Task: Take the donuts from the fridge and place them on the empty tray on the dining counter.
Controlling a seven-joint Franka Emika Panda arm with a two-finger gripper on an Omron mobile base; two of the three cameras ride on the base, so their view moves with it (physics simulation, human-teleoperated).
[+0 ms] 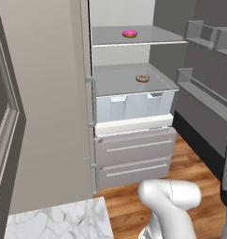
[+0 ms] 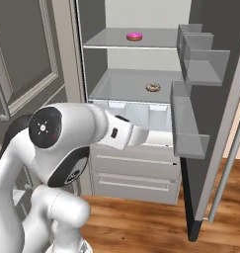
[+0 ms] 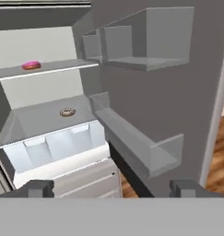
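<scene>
The fridge [image 1: 119, 11] stands open, its door [image 2: 215, 123] swung out to the right. The pink-iced donut [image 1: 130, 33] [image 2: 134, 36] [image 3: 31, 65] lies on the upper shelf. On the shelf below, above the pale drawer [image 1: 133, 105], sits the brown donut [image 1: 142, 78] [image 2: 152, 87] [image 3: 67, 111]. My gripper [image 3: 113, 188] hangs open and empty in front of the fridge, well short of both donuts, with its fingertips [image 3: 39, 188] wide apart. The empty tray and the dining counter are out of view.
Door bins [image 2: 190, 128] [image 3: 145, 152] jut out from the open door on the right. Two grey drawers [image 1: 133, 156] sit under the fridge compartment. A tall beige panel [image 1: 49, 102] stands to the left, and a marble worktop corner [image 1: 59, 219] lies near the base. The floor is wood [image 1: 189, 168].
</scene>
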